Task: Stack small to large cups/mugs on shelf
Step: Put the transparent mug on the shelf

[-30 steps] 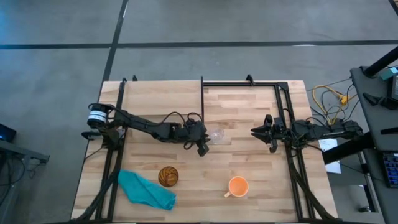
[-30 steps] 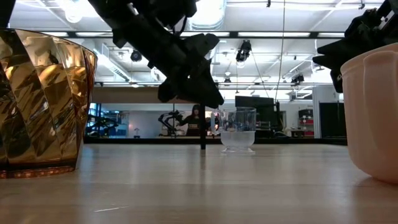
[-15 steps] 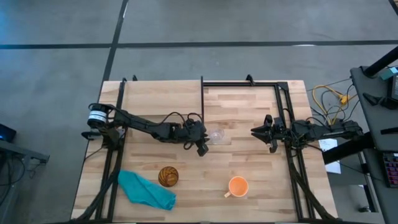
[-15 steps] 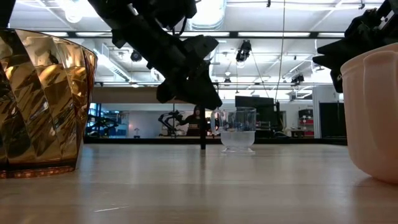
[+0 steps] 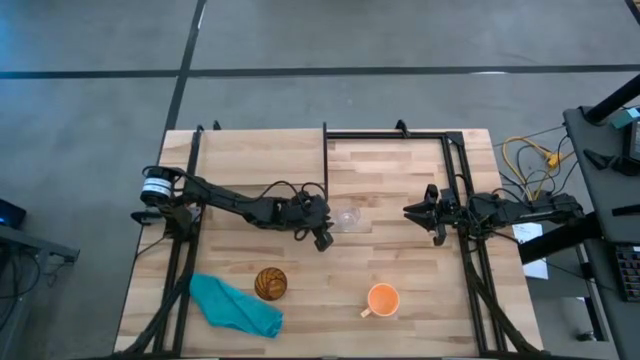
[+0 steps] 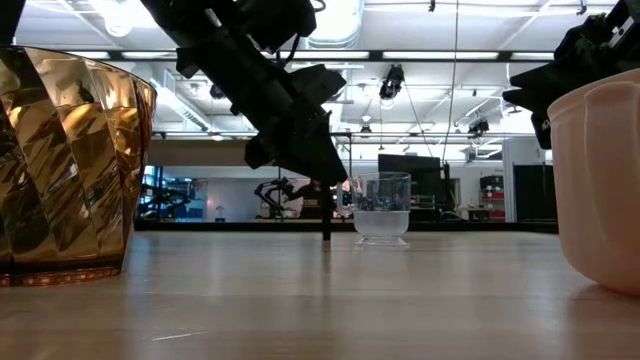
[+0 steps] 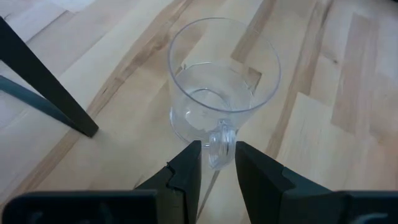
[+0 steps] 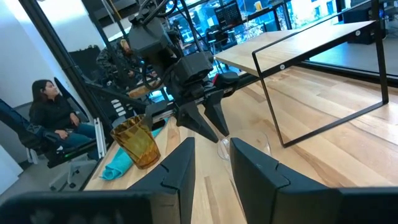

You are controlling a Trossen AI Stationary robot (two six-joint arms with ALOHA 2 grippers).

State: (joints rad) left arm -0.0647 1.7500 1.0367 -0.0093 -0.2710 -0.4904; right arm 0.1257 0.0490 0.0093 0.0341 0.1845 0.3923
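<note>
The small clear cup (image 5: 346, 217) (image 6: 383, 207) (image 7: 224, 81) stands upright on its base in mid-table, beside a thin black upright post (image 7: 50, 87). My left gripper (image 5: 328, 226) (image 6: 335, 182) (image 7: 217, 163) is open at the cup's left, one finger on each side of the cup's handle. The amber patterned tumbler (image 5: 270, 283) (image 6: 65, 170) and the orange mug (image 5: 382, 299) (image 6: 598, 180) stand nearer the near edge. The light wood shelf (image 8: 292, 40) sits raised on its black frame. My right gripper (image 5: 410, 212) (image 8: 211, 155) waits at the right, open and holding nothing. My left gripper has a finger (image 7: 189, 168) on either side of the clear cup's handle (image 7: 219, 144), coming at a slant from the table's left. Whether the fingers touch the handle I cannot tell. The cup stands upright on the table.
A teal cloth (image 5: 235, 305) lies crumpled near the left near corner, next to the tumbler. Black frame bars (image 5: 385, 134) run along the table's far side and down both sides. In the right wrist view a person (image 8: 46, 106) sits beyond the table.
My left gripper has sunk a little toward the table at the clear cup's handle. The cup, mug and tumbler have stayed where they were.
</note>
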